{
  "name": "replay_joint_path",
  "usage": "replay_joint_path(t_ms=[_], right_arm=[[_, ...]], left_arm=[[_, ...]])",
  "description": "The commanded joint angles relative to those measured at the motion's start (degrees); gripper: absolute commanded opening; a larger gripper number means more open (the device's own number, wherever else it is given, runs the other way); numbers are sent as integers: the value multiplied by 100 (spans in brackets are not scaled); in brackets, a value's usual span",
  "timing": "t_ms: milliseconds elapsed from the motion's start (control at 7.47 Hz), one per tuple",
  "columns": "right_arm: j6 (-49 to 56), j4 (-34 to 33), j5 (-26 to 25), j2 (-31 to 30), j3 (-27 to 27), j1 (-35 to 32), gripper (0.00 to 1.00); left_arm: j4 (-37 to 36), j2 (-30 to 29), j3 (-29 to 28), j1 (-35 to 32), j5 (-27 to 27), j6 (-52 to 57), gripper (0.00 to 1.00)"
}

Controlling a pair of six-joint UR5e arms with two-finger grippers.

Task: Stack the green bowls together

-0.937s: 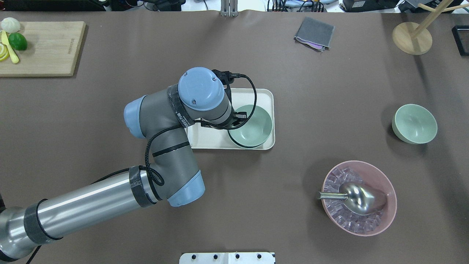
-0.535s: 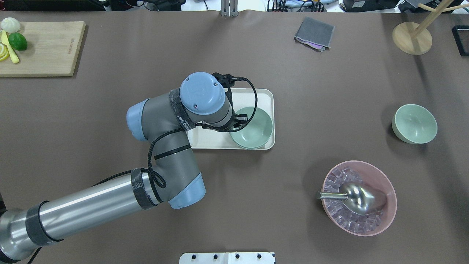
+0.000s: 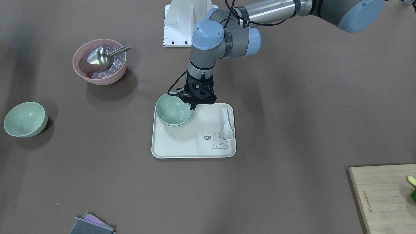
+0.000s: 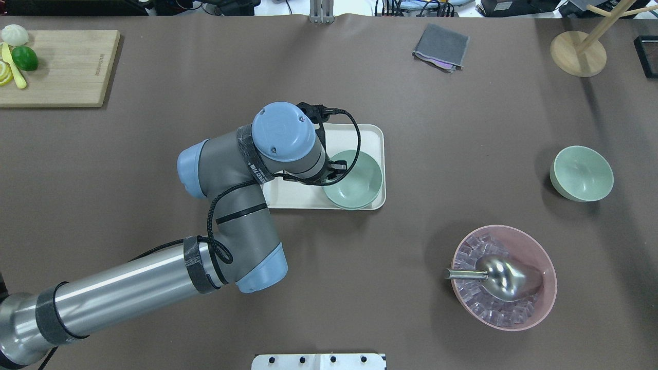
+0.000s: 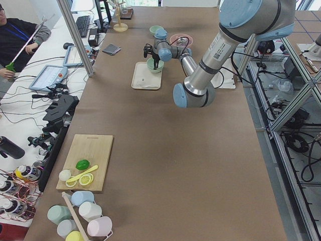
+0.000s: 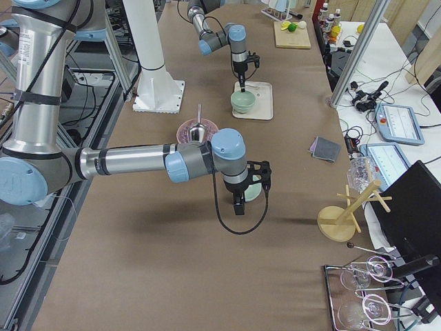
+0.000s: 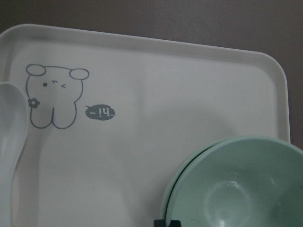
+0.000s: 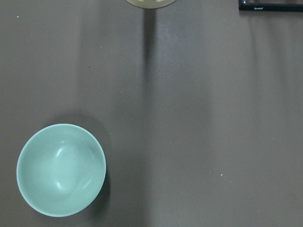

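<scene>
Here the left claw [image 3: 192, 106] grips the top green bowl [image 3: 171, 110], nested on the tray [image 3: 188, 148] beside a white spoon [image 3: 226, 123]

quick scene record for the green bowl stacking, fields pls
stacked: top bowl nested in lower bowl on the tray
loose: third green bowl alone on the table, robot's right side
left gripper: pinching the top bowl's rim
right gripper: hovers near the third green bowl, open or shut unclear
other: white spoon on tray; pink bowl with ice and scoop
</scene>
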State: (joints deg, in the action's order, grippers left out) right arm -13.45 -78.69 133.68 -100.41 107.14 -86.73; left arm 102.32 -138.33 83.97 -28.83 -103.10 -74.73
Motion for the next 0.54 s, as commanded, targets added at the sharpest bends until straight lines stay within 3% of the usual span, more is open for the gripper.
replay_joint_path(t_ms=[0,402], right_arm=[[0,3,0,-22,0,-1,100],[0,3,0,-23,0,-1,100]], left_arm=[[-1,7,5,0,0,11,0],[-1,7,31,0,0,20,0]])
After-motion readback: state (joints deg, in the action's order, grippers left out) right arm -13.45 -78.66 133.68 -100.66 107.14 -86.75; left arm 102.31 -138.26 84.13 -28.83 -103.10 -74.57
